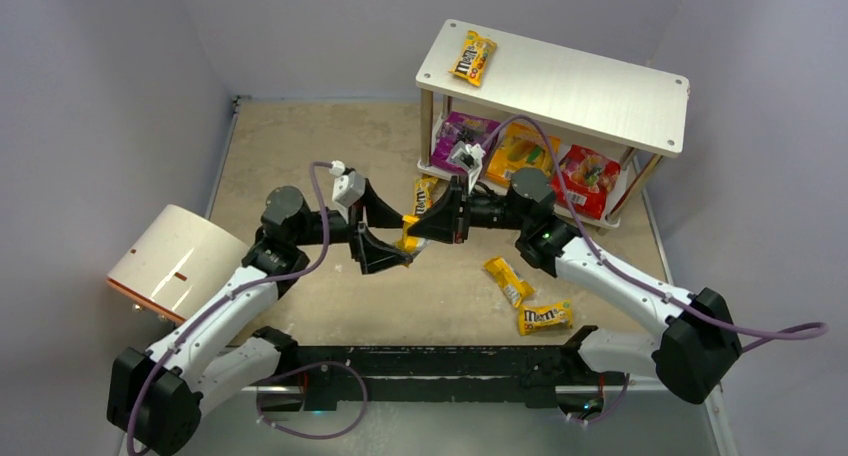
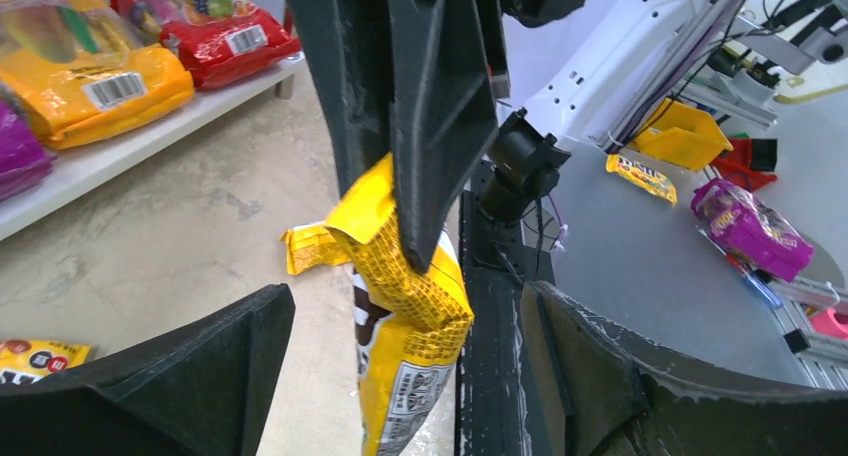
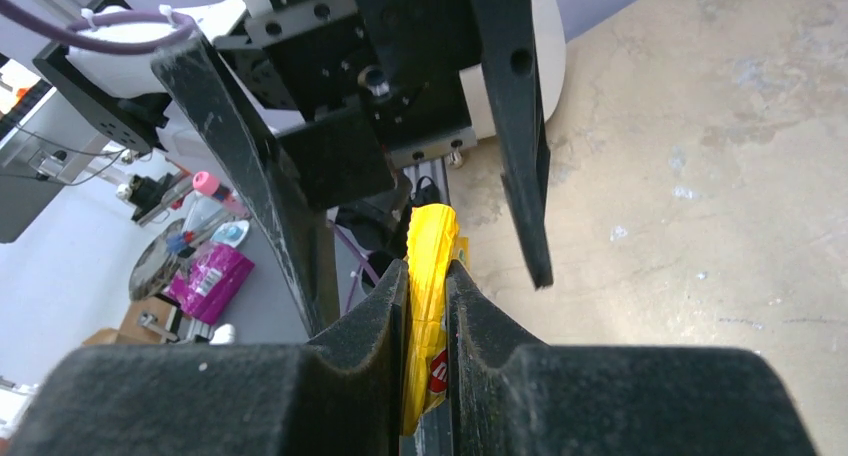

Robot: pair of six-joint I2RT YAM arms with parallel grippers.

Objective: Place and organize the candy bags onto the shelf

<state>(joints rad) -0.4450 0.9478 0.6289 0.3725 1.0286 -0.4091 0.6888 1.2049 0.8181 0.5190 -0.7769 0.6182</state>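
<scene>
- Tan, scuffed table (image 1: 300,156) fills the walled work area, with both arm bases at its near edge.
- Pale two-tier shelf (image 1: 580,86) stands at the far right corner, its boards joined by thin corner posts.
- White-and-tan cylinder (image 1: 180,256) lies tilted at the left edge, well apart from the shelf.
- Right gripper (image 1: 420,232) reaches leftward to mid-table. Its wrist view shows both fingers pressed tight on the held M&M's packet (image 2: 410,326), pinching its crumpled top edge.
- Left gripper (image 1: 408,240) meets it from the opposite side with its jaws spread wide. One finger sits either side of the held M&M's packet, and neither touches it.
- Three glossy pouches sit side by side on the lower board, running left to right: purple pouch (image 1: 458,136), orange pouch (image 1: 520,154) and red pouch (image 1: 588,181).
- The held M&M's packet hangs down from the clamped fingers. Its lower end is cut off in the left wrist view, so I cannot tell whether it reaches the table.
- Top-board M&M's packet (image 1: 473,57) lies alone near the left end of the upper board.
- Far M&M's packet (image 1: 427,189) lies on the table just beyond the two grippers, near the shelf's left posts.
- Middle M&M's packet (image 1: 507,280) and near M&M's packet (image 1: 545,317) lie close together on the table beside the right arm.
</scene>
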